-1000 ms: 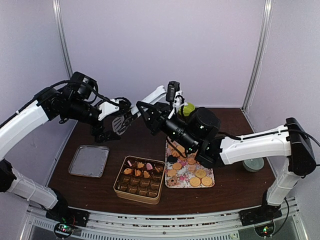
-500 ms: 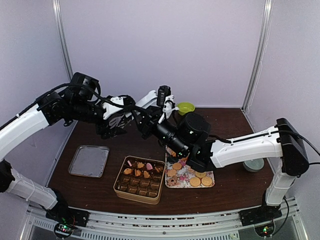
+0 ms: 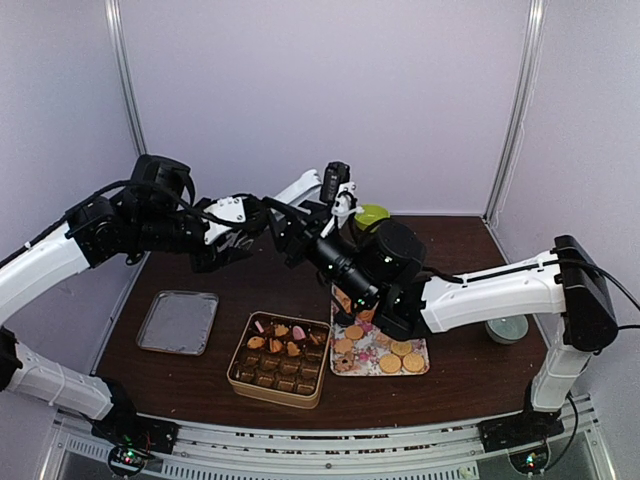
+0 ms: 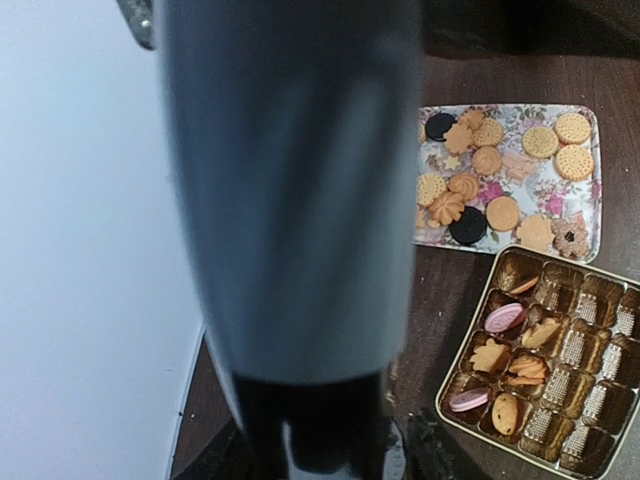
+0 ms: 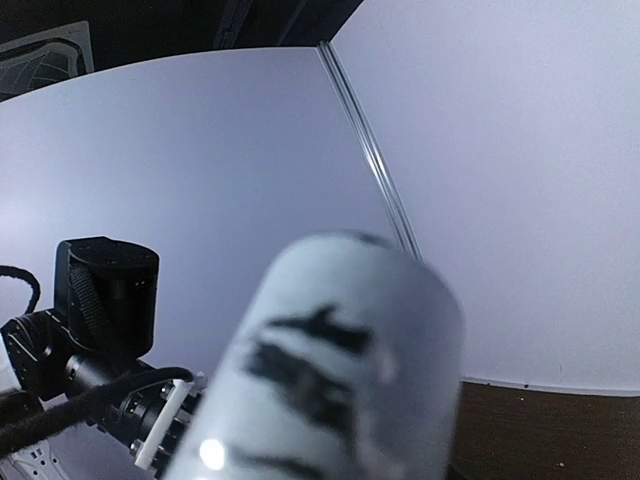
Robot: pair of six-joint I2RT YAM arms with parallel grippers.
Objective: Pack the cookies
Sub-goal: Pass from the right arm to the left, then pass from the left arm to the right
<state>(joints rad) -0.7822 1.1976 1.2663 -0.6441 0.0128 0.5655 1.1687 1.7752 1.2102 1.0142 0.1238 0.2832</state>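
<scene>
The cookies lie in two places. Round tan, flower-shaped and dark ones sit on a floral tray (image 3: 345, 368) (image 4: 590, 175). A few tan and pink ones (image 3: 278, 340) (image 4: 505, 318) fill the back cups of the gold tin (image 3: 236, 372) (image 4: 441, 398). High above the table's back, my left gripper (image 3: 255, 225) and right gripper (image 3: 292, 232) meet at a white cylinder (image 3: 300, 192) with a black end. It fills the left wrist view (image 4: 290, 200) and rises blurred in the right wrist view (image 5: 340, 370), hiding the right gripper's fingers. The right gripper holds it.
The tin's silver lid (image 3: 178, 322) lies flat at the left. A green bowl (image 3: 372, 213) stands at the back behind the arms and a grey bowl (image 3: 507, 328) at the right. Side walls close in the table. The left arm's black joint (image 5: 105, 300) shows near the right wrist.
My left gripper has begun to close on the cylinder's lower end. The right arm moved the cylinder leftward towards it, then held roughly still.
</scene>
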